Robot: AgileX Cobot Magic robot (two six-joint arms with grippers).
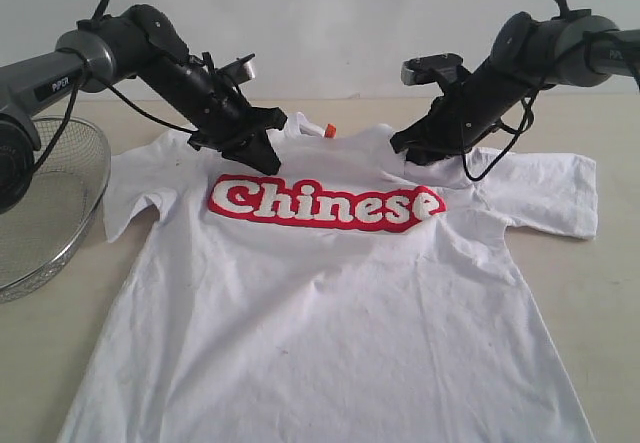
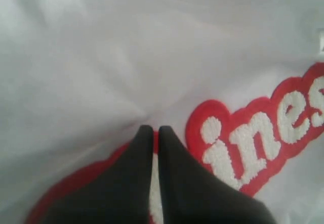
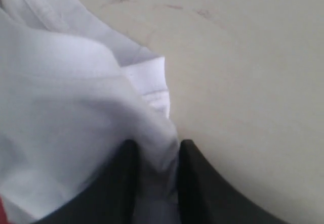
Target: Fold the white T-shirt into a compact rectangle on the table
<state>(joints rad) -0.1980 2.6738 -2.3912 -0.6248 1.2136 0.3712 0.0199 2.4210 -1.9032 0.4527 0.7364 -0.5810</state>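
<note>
The white T-shirt (image 1: 340, 313) lies front up on the table (image 1: 600, 293), its red "Chinese" lettering (image 1: 325, 203) across the chest. My left gripper (image 1: 265, 158) is down on the shirt at the top of the letters' first part. In the left wrist view it (image 2: 152, 129) is shut, and creases in the cloth (image 2: 126, 47) run to its tips. My right gripper (image 1: 418, 153) is at the shirt's other shoulder beside the collar. In the right wrist view it (image 3: 157, 145) has a bunched fold of the shirt (image 3: 66, 82) between its fingers.
A round wire-mesh basket (image 1: 40, 213) stands at the left edge beside the shirt's sleeve. A small orange neck tag (image 1: 329, 130) shows at the collar between the grippers. Bare tabletop (image 3: 253, 82) lies behind the right shoulder.
</note>
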